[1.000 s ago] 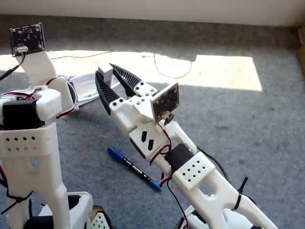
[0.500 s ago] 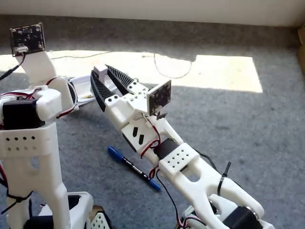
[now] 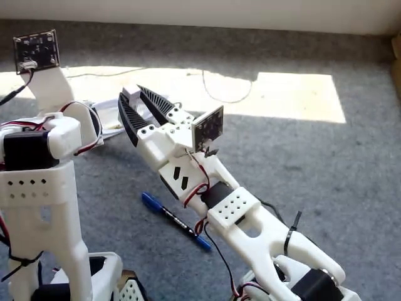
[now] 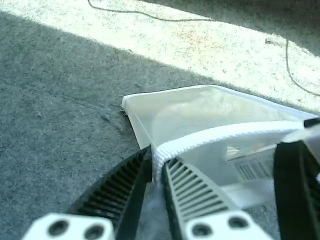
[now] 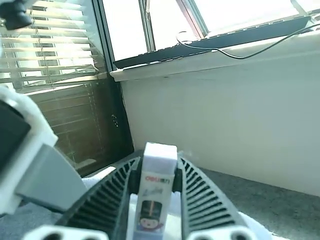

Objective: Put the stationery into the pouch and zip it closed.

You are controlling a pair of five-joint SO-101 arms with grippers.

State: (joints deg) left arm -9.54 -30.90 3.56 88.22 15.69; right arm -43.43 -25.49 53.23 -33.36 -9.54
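A translucent white pouch (image 4: 195,110) lies on the grey carpet, and my left gripper (image 4: 156,156) is shut on its white zipper edge. In the high view the pouch (image 3: 111,115) shows past the left arm (image 3: 44,157). My right gripper (image 3: 133,99) is shut on a small white eraser (image 3: 131,93) and hovers just over the pouch's mouth. The eraser (image 5: 155,192) stands upright between the black ribbed fingers (image 5: 200,200). Its label (image 4: 252,169) and one finger (image 4: 295,185) of the right gripper sit close to the pouch opening. A blue pen (image 3: 175,221) lies on the carpet beside the right arm.
A thin cable (image 3: 225,94) loops over the sunlit patch of carpet behind the pouch. A white wall (image 3: 250,12) runs along the back. Open carpet (image 3: 326,169) extends to the right of the right arm.
The right arm has shifted left and slightly forward with the eraser, bringing it over the pouch; it has hardly moved in the last half second. The left arm stays still.
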